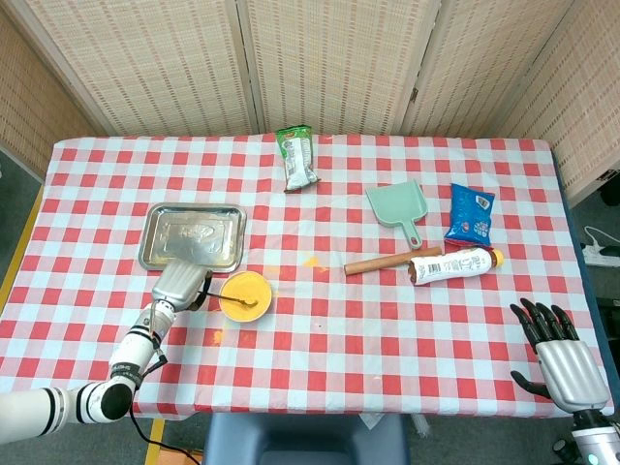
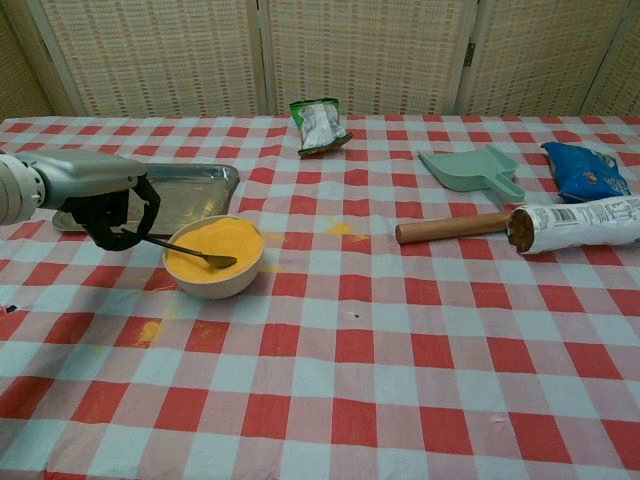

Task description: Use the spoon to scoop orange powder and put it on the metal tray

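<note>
Chest view gives us the clearest look at our left hand (image 2: 115,205): its dark fingers (image 2: 128,238) are curled tightly around the handle of the spoon (image 2: 190,252), which slants down to the right so that its bowl sits in the orange powder (image 2: 212,250). The powder fills the bowl (image 2: 213,282), a pale dish standing on the table (image 2: 400,330) just in front of the right end of the tray (image 2: 195,190). We see the tray lying flat, partly hidden behind our left hand and forearm. A few spills of powder mark the cloth near the bowl.

From the head view, our left hand (image 1: 180,285) sits just left of the bowl (image 1: 245,295), below the tray (image 1: 193,236). Our right hand (image 1: 560,356) hangs off the table's near right corner, well apart from everything, holding nothing, with its fingers (image 1: 542,317) spread and pointing up.

Farther right on the table we see a green dustpan (image 1: 398,206), a wooden rolling pin (image 1: 379,263), a white bottle (image 1: 455,263), a blue packet (image 1: 471,214), and a green packet (image 1: 296,157) near the far edge.
</note>
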`<action>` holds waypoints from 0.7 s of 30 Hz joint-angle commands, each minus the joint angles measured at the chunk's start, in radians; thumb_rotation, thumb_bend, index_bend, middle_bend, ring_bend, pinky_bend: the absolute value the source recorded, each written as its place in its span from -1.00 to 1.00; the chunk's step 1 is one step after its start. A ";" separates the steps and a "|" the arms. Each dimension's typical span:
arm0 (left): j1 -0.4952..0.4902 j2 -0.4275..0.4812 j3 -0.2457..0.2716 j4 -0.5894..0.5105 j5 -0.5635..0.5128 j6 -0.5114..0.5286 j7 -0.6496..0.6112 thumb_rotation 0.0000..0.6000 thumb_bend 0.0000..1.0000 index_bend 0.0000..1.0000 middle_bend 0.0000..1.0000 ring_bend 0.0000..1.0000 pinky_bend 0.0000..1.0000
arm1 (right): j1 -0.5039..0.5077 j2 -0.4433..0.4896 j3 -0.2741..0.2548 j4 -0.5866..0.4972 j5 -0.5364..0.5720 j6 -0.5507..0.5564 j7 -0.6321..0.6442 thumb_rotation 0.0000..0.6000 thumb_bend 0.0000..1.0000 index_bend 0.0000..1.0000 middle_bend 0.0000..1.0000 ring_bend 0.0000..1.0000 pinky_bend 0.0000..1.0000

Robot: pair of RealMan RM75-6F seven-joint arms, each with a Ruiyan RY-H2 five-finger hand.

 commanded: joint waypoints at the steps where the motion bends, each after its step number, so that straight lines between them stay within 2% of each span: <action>1: -0.009 -0.016 -0.007 0.031 -0.012 -0.011 -0.010 1.00 0.22 0.99 1.00 1.00 1.00 | 0.001 -0.001 0.001 0.001 0.003 -0.003 -0.001 1.00 -0.79 -1.00 -1.00 -1.00 -1.00; 8: -0.013 -0.021 -0.022 0.068 -0.014 -0.022 -0.050 1.00 0.22 0.99 1.00 1.00 1.00 | 0.002 -0.003 0.004 0.001 0.010 -0.004 -0.006 1.00 -0.79 -1.00 -1.00 -1.00 -1.00; 21: -0.004 0.020 -0.036 0.013 0.019 0.004 -0.092 1.00 0.22 0.99 1.00 1.00 1.00 | 0.000 -0.002 0.001 -0.002 0.004 0.000 -0.007 1.00 -0.79 -1.00 -1.00 -1.00 -1.00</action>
